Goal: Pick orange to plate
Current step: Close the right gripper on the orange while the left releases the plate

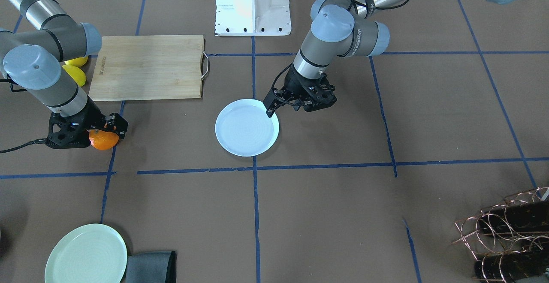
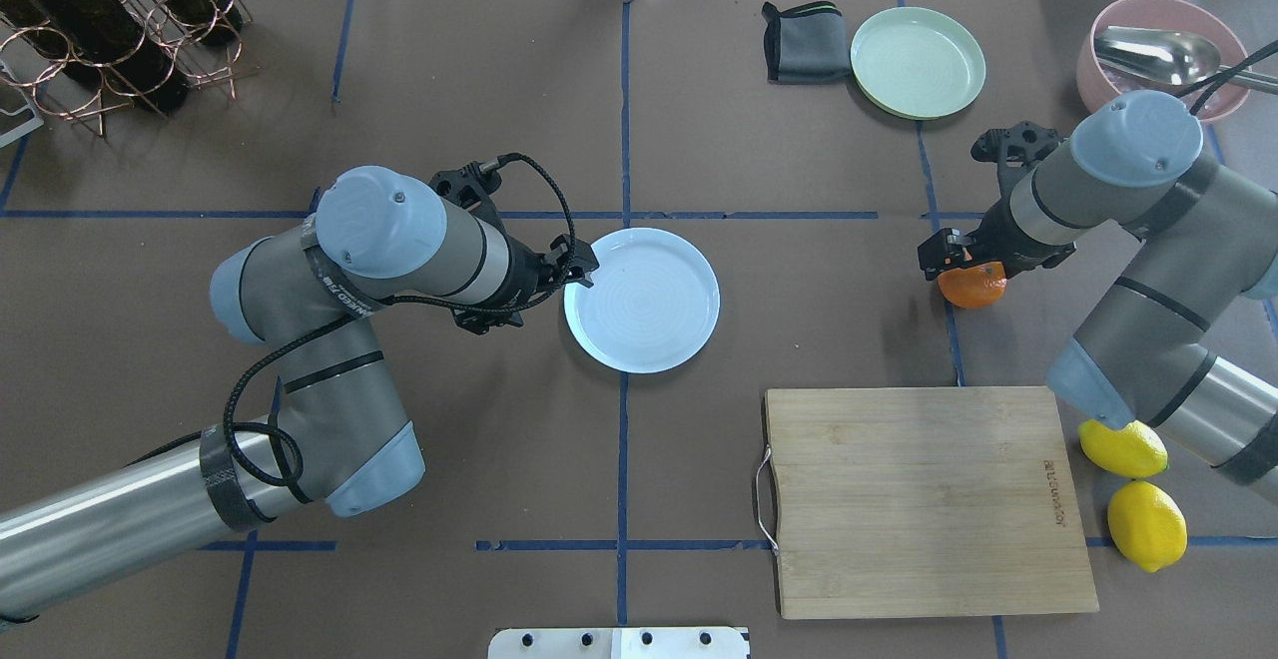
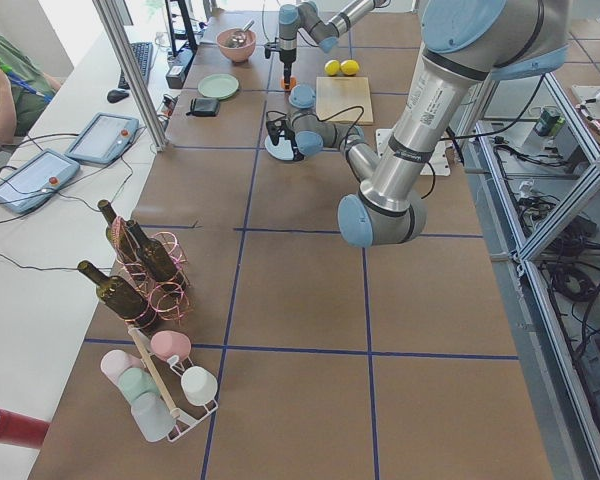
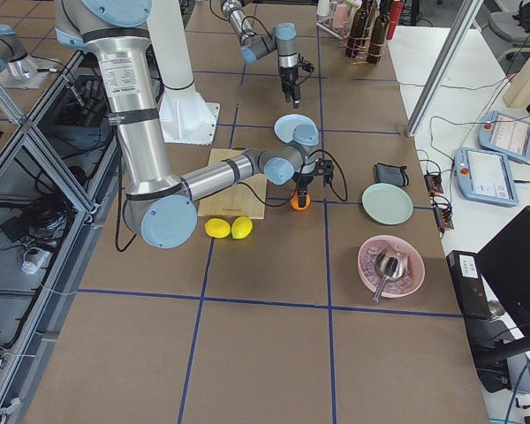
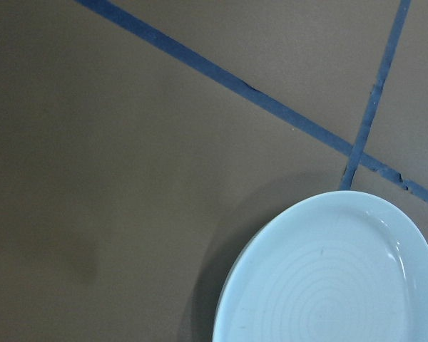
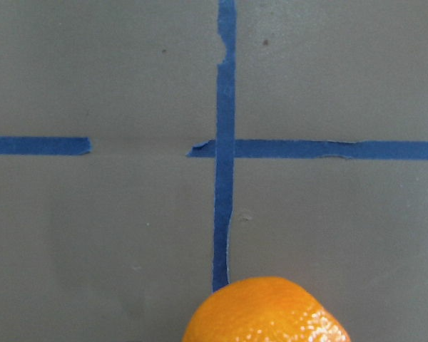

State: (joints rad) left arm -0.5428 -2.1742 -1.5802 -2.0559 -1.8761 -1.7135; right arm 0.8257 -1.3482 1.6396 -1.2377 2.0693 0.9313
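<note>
a: status, starting at the left of the overhead view?

b: the left gripper [image 2: 584, 270] hangs at the left rim of the round, shallow-rimmed white plate with a faint blue tint [image 2: 649, 305]. nothing is seen in it. its jaws stand wide open.

a: further right?

b: well apart from the plate, the small, round, bright orange fruit [image 2: 973, 288] sits by a blue tape line on the brown paper-covered table [image 2: 849, 320]. the right gripper [image 2: 954, 260] is directly over it, down at fruit level. the wrist view shows only the top of the orange and no fingers. the jaws probably straddle it, but whether they have closed on it cannot be told.

a: step in hand?

b: judged to be the grasp. recommendations: centre the jaws across the widest part of the orange. close firmly but gently, since a round fruit may roll or slip out. lift straight up before moving across. aim for the plate's right half, away from the left gripper. lower almost to the plate before release, because the low rim would hardly stop a roll.
</note>
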